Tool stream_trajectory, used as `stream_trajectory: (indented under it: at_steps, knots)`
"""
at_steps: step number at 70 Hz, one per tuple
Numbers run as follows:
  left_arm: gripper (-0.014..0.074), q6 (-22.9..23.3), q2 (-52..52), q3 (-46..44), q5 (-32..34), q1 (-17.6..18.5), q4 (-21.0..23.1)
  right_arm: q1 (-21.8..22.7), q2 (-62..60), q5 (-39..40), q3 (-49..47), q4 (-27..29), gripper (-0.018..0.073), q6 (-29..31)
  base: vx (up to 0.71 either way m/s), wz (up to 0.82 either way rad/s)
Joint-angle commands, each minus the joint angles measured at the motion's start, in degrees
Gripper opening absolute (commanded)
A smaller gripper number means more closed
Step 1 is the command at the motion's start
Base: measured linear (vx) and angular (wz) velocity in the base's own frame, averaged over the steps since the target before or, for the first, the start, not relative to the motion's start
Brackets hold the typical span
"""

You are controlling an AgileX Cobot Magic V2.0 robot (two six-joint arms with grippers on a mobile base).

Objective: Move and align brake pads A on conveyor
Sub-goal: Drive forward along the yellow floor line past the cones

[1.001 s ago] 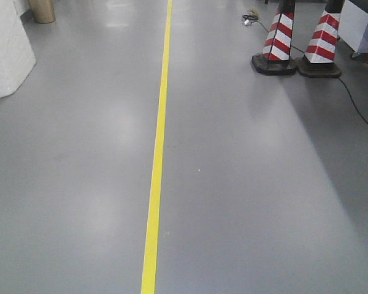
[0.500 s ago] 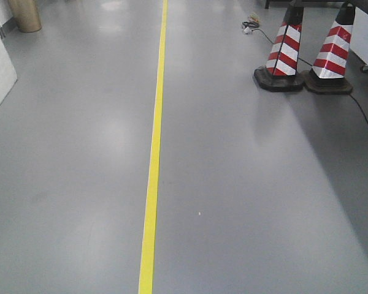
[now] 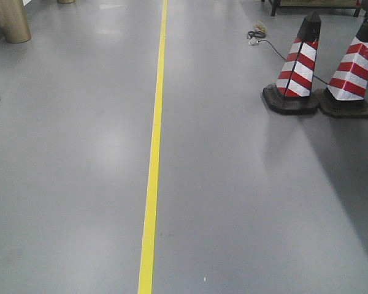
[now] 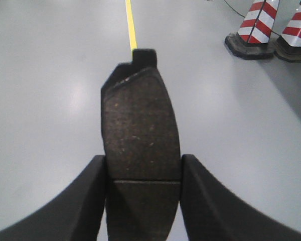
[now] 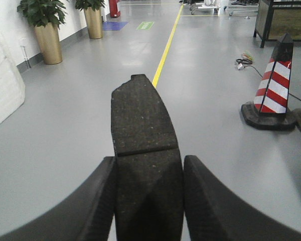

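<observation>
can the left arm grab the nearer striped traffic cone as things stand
Probably not. The left gripper is shut on a brake pad, and the traffic cone stands on the floor well ahead, off to its right.

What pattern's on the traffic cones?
Traffic cones: red-and-white diagonal stripes, black tips and bases; clearest in the front-facing view.

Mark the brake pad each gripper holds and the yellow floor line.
left brake pad [image 4: 140, 125], left wrist view, on its face above the groove.
right brake pad [image 5: 140, 118], right wrist view, on its face above the groove.
yellow floor line [image 3: 154, 153], front view, on its middle stretch.
</observation>
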State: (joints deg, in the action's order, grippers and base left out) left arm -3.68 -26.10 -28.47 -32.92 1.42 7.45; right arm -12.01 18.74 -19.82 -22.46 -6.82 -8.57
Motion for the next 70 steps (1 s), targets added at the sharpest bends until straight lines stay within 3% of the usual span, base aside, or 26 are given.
stream_trajectory:
  at_steps: [1, 70]
  knots:
    - [-0.0006, 0.02, -0.23, -1.63, 4.86, 0.41, 0.72, 0.01, 0.35, 5.74, -1.82, -0.64, -0.0004, 0.07, 0.69, -0.05]
    - [-0.0006, 0.02, -0.23, -1.63, 4.86, 0.41, 0.72, 0.01, 0.35, 5.74, -1.82, -0.64, -0.0004, 0.07, 0.65, -0.01]
